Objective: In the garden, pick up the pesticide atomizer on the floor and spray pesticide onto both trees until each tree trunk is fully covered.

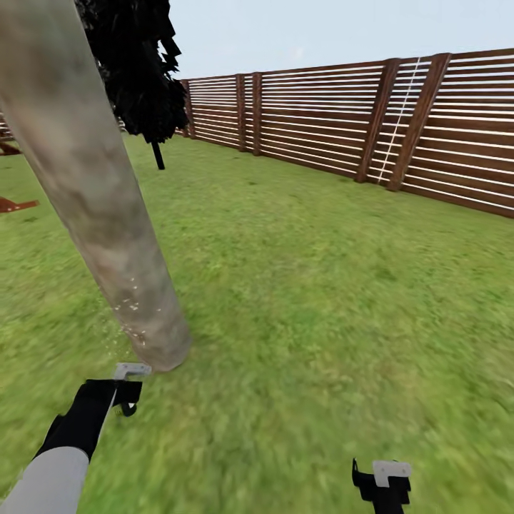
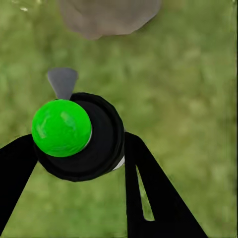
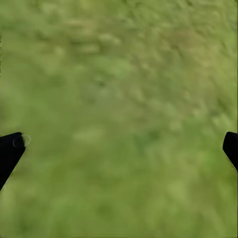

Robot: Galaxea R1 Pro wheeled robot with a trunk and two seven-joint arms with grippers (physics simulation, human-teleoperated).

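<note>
- The left gripper (image 2: 79, 158) had its black fingers (image 2: 148, 198) closed round the atomizer (image 2: 79, 139), a black round body with a bright green cap and a grey nozzle.
- In the head view the left gripper (image 1: 121, 392) sat at about 7 o'clock, just short of the foot of the trunk (image 1: 93, 193), with the grey nozzle end toward it.
- The trunk, thick, pale and mottled, ran tilted across the head view from 11 o'clock down to the grass (image 1: 321, 285).
- Whitish specks of pesticide (image 1: 132, 307) dotted the trunk's lower part and hung just beside it.
- In the left wrist view the trunk's base (image 2: 109, 17) lay beyond the nozzle, apart from it.
- The right gripper (image 1: 382, 485) hung at 5 o'clock, well apart from the trunk; its jaws stood wide apart over bare grass (image 3: 119, 119), holding nothing.
- A slatted brown fence (image 1: 321, 121) ran from 12 to 3 o'clock.
- A dark, thin-stemmed tree (image 1: 143, 71) stood at 11 o'clock behind the trunk.
</note>
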